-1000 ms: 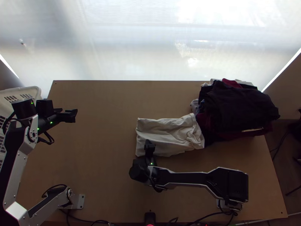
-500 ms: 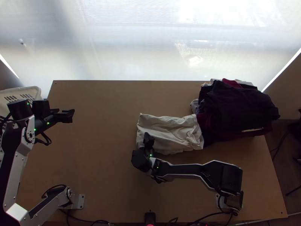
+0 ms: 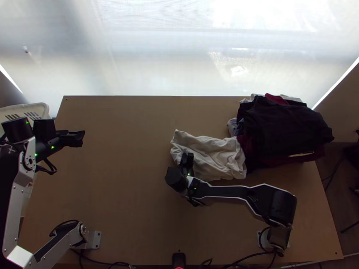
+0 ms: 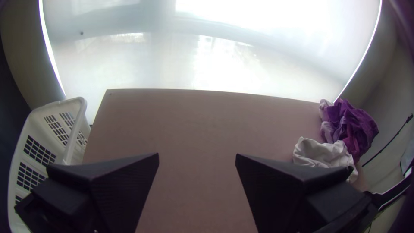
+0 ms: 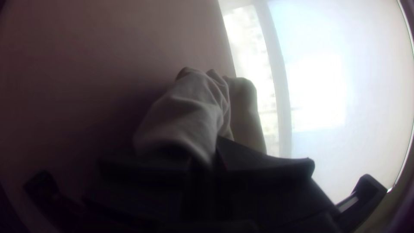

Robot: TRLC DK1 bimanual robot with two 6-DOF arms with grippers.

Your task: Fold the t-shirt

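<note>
Looks like the white t-shirt (image 3: 216, 154) is mostly folded but kinda rumpled, one end pinched by the right gripper (image 3: 187, 158) and the rest bunched between its fingers and the clothes pile (image 3: 287, 130), so final tidying's left to be done, left gripper's (image 4: 197, 157) fingers spread empty.

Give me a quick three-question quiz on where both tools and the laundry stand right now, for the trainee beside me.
1. True or false: the left tool is open and holds no cloth.

2. Choose one: which tool grips the white garment?
a) left tool
b) right tool
c) neither

3. Fill in the blank: in the top view, the clothes pile lies at the ____ side of the table.

Key: 1. True. 2. b. 3. right.
</note>
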